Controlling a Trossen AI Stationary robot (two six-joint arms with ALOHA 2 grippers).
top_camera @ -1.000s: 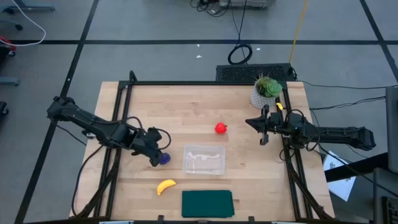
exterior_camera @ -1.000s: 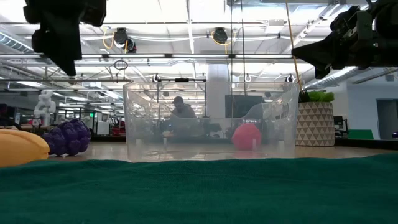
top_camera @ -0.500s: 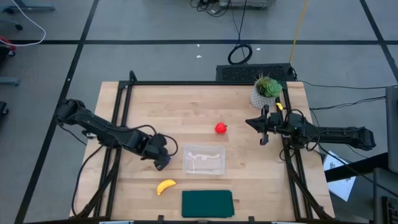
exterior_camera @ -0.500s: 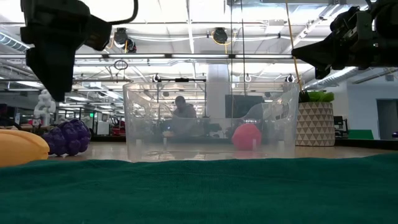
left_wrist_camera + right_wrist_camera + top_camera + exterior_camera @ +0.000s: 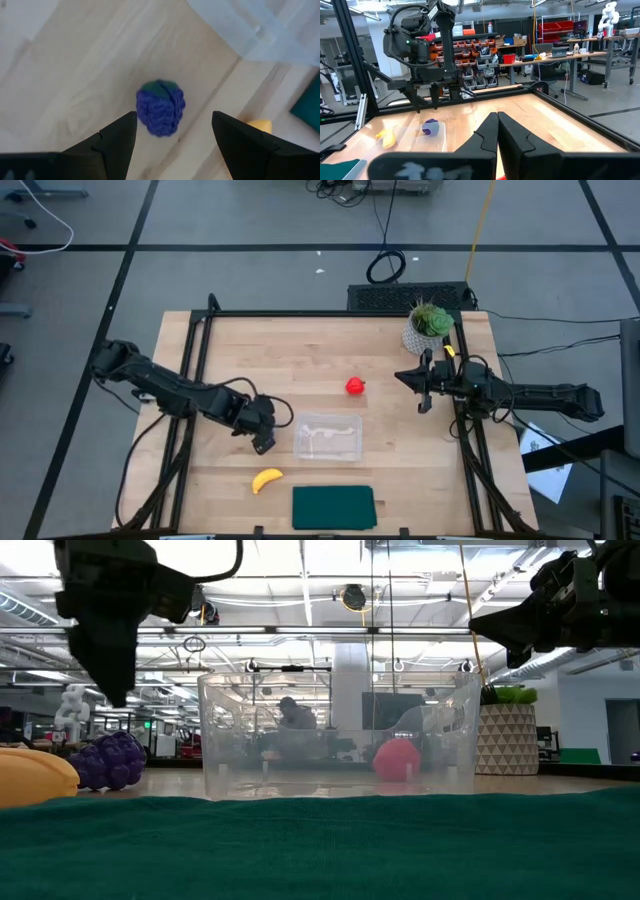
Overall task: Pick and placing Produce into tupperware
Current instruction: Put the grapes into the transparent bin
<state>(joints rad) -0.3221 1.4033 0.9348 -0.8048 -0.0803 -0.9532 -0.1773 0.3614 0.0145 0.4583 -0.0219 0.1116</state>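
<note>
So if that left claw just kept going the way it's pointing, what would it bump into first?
Most likely the purple grape cluster. The left claw is open and aimed down at the table, with the cluster lying between its fingers' line; it has not touched it.

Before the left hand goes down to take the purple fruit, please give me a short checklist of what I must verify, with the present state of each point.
1. Left hand open: ok, its fingers stand apart.
2. Purple grape cluster centred between the fingers: ok in the left wrist view.
3. Grape free of neighbours: ok, apart from the clear container and the banana.
4. Hand low enough to grip: not ok, in the low view it hangs above the grape.
5. Container ready: ok, it holds no fruit; the strawberry lies on the table beyond it.
6. Right hand out of the way: ok, shut, at the right edge by the potted plant.
</note>
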